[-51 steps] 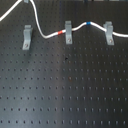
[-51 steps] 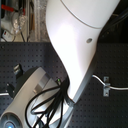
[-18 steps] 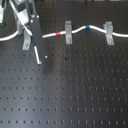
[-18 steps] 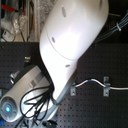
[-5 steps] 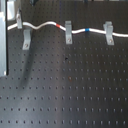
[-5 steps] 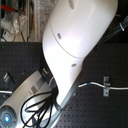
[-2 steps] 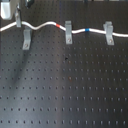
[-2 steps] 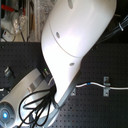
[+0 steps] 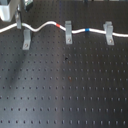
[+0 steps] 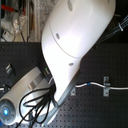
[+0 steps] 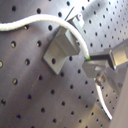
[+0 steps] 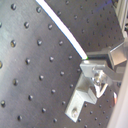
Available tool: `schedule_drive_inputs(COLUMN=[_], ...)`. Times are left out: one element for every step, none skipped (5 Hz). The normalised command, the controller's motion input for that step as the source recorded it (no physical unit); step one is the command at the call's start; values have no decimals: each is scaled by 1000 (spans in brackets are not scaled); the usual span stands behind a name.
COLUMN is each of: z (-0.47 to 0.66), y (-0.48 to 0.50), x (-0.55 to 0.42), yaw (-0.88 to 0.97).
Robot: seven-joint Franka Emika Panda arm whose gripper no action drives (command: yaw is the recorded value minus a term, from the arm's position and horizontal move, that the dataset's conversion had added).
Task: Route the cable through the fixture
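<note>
In the first exterior view the white cable (image 9: 47, 23) runs across the board through the middle (image 9: 68, 32) and right (image 9: 108, 31) grey fixtures, but only passes above the left one. Its red band (image 9: 61, 24) sits just left of the middle fixture and its blue band (image 9: 88, 30) lies between the middle and right ones. My gripper (image 9: 19, 21) hangs at the cable just left of the left fixture. In both wrist views the cable (image 11: 75, 30) (image 12: 60, 30) passes beside a fixture and runs in between the fingertips, which look closed on it (image 11: 92, 67) (image 12: 89, 70).
Everything stands on a black perforated board (image 9: 65, 90). In the second exterior view the white arm (image 10: 75, 45) and its black cable bundle (image 10: 37, 107) hide most of the scene; one fixture (image 10: 106, 85) and a stretch of cable (image 10: 117, 89) show at the second exterior view's right.
Ten seconds ago the cable's left part rose off the board; now it is held just above the left fixture, not yet in its fork. Over the last second almost nothing has moved.
</note>
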Motion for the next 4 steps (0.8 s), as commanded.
schedule_drive_inputs(z=[282, 300, 2, -1], y=[4, 13, 154, 230], x=[-53, -143, -116, -34], yaw=[43, 34, 77, 0])
